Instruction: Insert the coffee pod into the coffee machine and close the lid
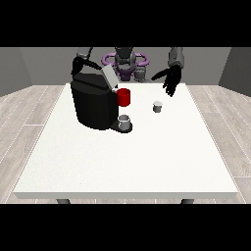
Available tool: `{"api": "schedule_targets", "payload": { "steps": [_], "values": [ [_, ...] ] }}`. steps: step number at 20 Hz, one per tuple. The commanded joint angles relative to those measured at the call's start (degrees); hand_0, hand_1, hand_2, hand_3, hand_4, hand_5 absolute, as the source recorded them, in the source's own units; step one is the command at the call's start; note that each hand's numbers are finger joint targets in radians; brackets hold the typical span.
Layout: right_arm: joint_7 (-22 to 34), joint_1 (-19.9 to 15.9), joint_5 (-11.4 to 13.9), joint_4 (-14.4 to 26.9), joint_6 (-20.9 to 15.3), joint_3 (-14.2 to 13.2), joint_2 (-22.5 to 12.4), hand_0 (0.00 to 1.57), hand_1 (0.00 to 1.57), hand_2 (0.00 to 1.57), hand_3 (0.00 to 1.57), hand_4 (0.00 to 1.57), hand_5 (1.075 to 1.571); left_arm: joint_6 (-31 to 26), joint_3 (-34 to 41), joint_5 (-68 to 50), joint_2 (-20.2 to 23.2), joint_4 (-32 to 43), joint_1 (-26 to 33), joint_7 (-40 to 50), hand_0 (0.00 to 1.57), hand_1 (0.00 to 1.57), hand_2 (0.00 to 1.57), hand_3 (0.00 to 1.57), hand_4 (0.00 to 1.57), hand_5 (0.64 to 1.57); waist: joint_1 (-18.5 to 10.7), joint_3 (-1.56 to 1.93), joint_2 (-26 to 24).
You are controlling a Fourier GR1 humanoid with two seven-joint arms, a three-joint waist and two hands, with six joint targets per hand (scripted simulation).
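Note:
A black coffee machine (93, 104) stands on the table's left half, its grey lid (110, 77) raised at a tilt. A small white coffee pod (157, 106) sits on the table right of centre. The hand at the view's right (171, 81) hovers behind and above the pod, apart from it, fingers relaxed and pointing down. The hand at the view's left (78, 64) is raised behind the machine's top back corner, partly hidden by it.
The machine's red pod holder juts from its right side. A grey cup (124, 122) rests on the machine's drip base. The white table (127, 162) stretches toward the camera.

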State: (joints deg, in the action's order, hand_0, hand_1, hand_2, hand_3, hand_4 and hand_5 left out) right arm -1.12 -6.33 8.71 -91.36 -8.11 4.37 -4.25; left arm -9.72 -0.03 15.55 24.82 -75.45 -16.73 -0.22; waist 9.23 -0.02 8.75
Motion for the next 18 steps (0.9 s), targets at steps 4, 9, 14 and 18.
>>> {"api": "schedule_targets", "payload": {
  "steps": [4,9,14,18],
  "values": [
    [2.23,-3.52,2.91,-0.41,-3.52,3.31,4.07,0.0,0.0,0.0,0.0,0.0,1.571,-2.93,0.82,4.14,3.45,11.86,-8.73,-2.16,0.0,0.0,0.0,0.0,0.0,1.571,1.52,0.0,4.65],
    [3.55,-4.26,4.33,0.3,-4.1,1.55,3.1,0.0,0.0,0.0,0.0,0.0,1.571,0.26,0.43,9.36,3.71,19.43,-10.17,-6.88,0.0,0.0,0.0,0.0,0.0,1.571,1.18,-0.02,6.31],
    [0.31,-2.63,-1.05,6.48,-0.81,-1.31,2.81,0.0,0.0,0.0,0.0,0.0,1.571,6.89,-2.76,14.51,-2.69,19.98,-10.44,-5.55,0.49,0.49,0.72,0.49,0.0,1.571,-0.31,0.03,4.12],
    [3.09,-10.36,0.68,8.64,-2.41,-2.97,2.38,0.0,0.0,0.0,0.0,0.0,1.571,8.07,-3.45,18.38,-0.23,21.99,-16.06,-8.04,0.84,0.84,0.92,0.76,0.3,1.571,-1.85,0.02,7.36]
  ]
}}
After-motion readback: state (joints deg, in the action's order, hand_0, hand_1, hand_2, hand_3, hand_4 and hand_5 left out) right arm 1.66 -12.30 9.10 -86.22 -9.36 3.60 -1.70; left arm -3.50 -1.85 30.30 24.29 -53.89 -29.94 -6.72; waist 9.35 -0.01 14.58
